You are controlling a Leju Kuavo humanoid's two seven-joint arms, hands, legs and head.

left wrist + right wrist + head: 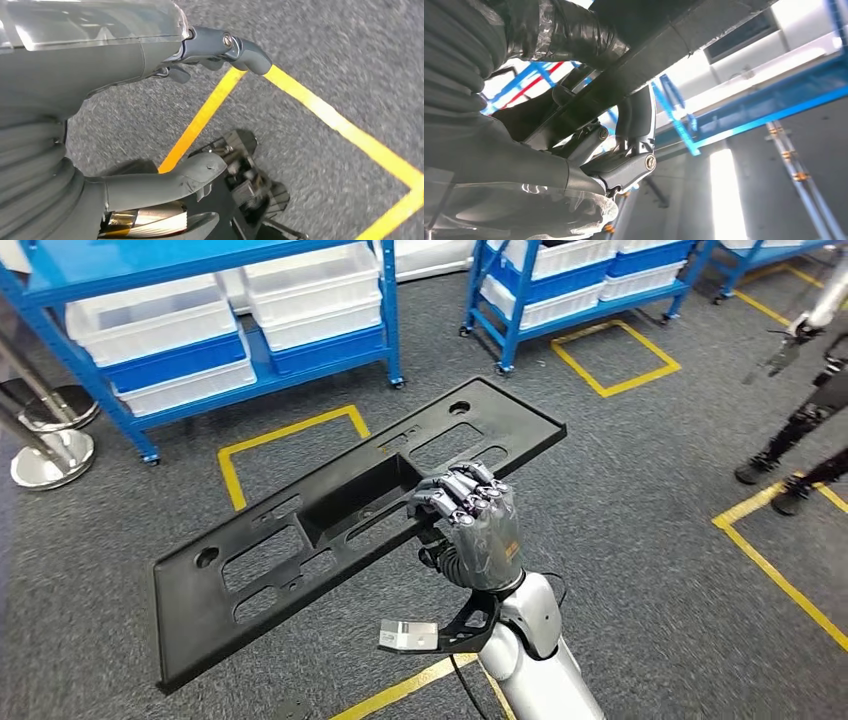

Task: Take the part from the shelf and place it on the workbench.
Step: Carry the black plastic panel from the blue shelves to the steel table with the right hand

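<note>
From the head view, the right hand grips a long black panel, a flat plastic part with several rectangular cut-outs, round holes near its ends and a deeper recess in the middle; the fingers curl over its near long edge beside that recess. The panel is held in the air above the grey carpet floor, tilted, its far end raised toward the right and its near end lower on the left. Behind it stand blue shelves loaded with white bins, and yellow floor lines mark out squares on the carpet. At the right edge a second robot's dark legs stand on the carpet. In the left wrist view, the left hand hangs over the carpet and the yellow tape, holding nothing, its thumb stretched out and its fingers bent only lightly and well apart from the thumb. In the right wrist view, the panel crosses the picture as a dark bar, and the right hand's thumb is hooked against its edge, with blue overhead framing behind.
</note>
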